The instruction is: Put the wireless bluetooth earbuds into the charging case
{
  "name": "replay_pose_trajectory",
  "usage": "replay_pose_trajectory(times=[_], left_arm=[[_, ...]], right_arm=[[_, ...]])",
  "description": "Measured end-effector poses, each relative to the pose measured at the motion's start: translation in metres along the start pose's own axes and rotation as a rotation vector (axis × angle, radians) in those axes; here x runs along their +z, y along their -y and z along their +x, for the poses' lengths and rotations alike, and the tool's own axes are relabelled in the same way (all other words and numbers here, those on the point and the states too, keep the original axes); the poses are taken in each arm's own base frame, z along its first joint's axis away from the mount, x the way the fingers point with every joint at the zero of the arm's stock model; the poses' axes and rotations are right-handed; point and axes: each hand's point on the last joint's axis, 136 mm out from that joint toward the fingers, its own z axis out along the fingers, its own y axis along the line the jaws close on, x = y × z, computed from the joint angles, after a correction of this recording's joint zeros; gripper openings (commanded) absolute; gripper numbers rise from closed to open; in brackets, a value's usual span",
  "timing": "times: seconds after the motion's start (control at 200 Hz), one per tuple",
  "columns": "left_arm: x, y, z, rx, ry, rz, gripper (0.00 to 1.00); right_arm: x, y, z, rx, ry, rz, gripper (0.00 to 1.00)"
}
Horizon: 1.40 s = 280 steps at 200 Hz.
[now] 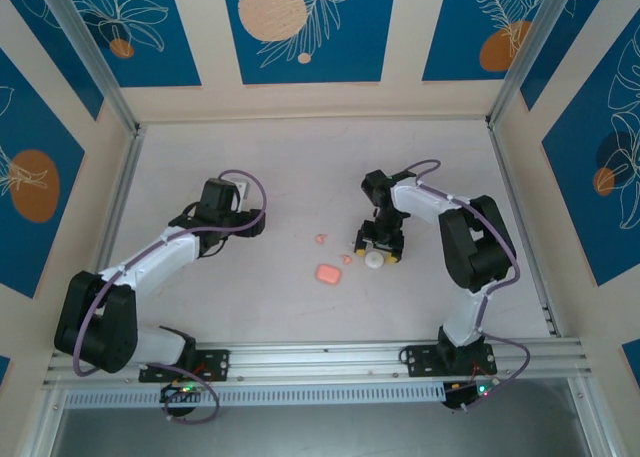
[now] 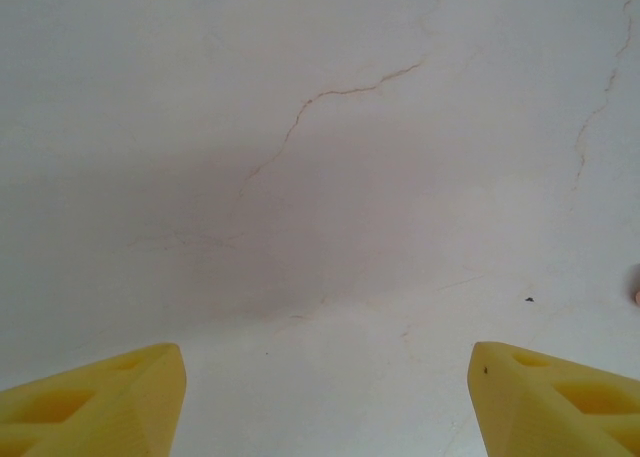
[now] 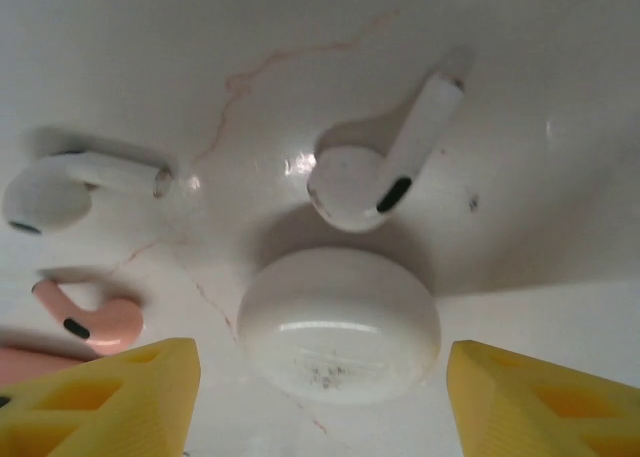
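The salmon-pink charging case (image 1: pixel 328 274) lies flat near the table's middle, and a sliver of it (image 3: pixel 25 363) shows at the lower left of the right wrist view. One pink earbud (image 1: pixel 320 238) lies just beyond it. A second pink earbud (image 1: pixel 347 259) (image 3: pixel 90 319) lies to its right. My right gripper (image 1: pixel 377 254) (image 3: pixel 320 397) is open and low over the table, its yellow fingers standing on either side of a white round case (image 3: pixel 338 322) without touching it. My left gripper (image 1: pixel 250 222) (image 2: pixel 327 397) is open over bare table, far left of the case.
The white round case (image 1: pixel 374 260) sits right of the pink things. Two white stemmed buds (image 3: pixel 385 172) (image 3: pixel 70 187) lie just beyond it. Aluminium rails and patterned walls (image 1: pixel 310 97) enclose the table (image 1: pixel 300 167).
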Motion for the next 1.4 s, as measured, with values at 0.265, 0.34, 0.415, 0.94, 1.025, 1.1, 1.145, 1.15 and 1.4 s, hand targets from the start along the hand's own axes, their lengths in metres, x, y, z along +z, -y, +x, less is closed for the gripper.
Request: replay_pose_trajectory(times=[0.265, 0.34, 0.415, 0.94, 1.025, 1.1, 1.145, 1.15, 1.4], left_arm=[[0.000, 0.000, 0.001, -0.003, -0.006, -0.002, 0.74], [0.001, -0.001, 0.003, -0.003, -0.011, -0.003, 0.74], [0.002, -0.001, 0.004, -0.005, -0.017, -0.004, 0.74], [0.000, 0.002, 0.005, -0.001, -0.023, 0.013, 0.70], [-0.004, 0.010, 0.000, 0.017, -0.001, 0.051, 0.69], [-0.009, 0.022, -0.009, 0.046, 0.047, 0.103, 0.69], [-0.013, 0.031, -0.013, 0.069, 0.080, 0.141, 0.68], [-0.014, 0.032, -0.014, 0.070, 0.082, 0.143, 0.68], [-0.032, 0.082, -0.019, 0.213, 0.251, 0.358, 0.61]], right_arm=[[0.011, -0.002, -0.006, -0.013, -0.013, 0.009, 0.62], [0.013, -0.002, -0.006, -0.016, -0.018, 0.015, 0.62], [0.013, -0.001, -0.006, -0.016, -0.017, 0.017, 0.62], [0.009, 0.001, -0.004, -0.035, 0.024, 0.020, 0.48], [-0.001, -0.001, -0.003, -0.040, 0.075, -0.014, 0.47], [-0.019, -0.007, -0.004, -0.045, 0.148, -0.072, 0.47], [-0.031, -0.012, -0.004, -0.049, 0.199, -0.120, 0.47], [-0.033, -0.013, -0.004, -0.049, 0.208, -0.127, 0.47], [-0.087, -0.040, -0.004, -0.077, 0.434, -0.457, 0.46]])
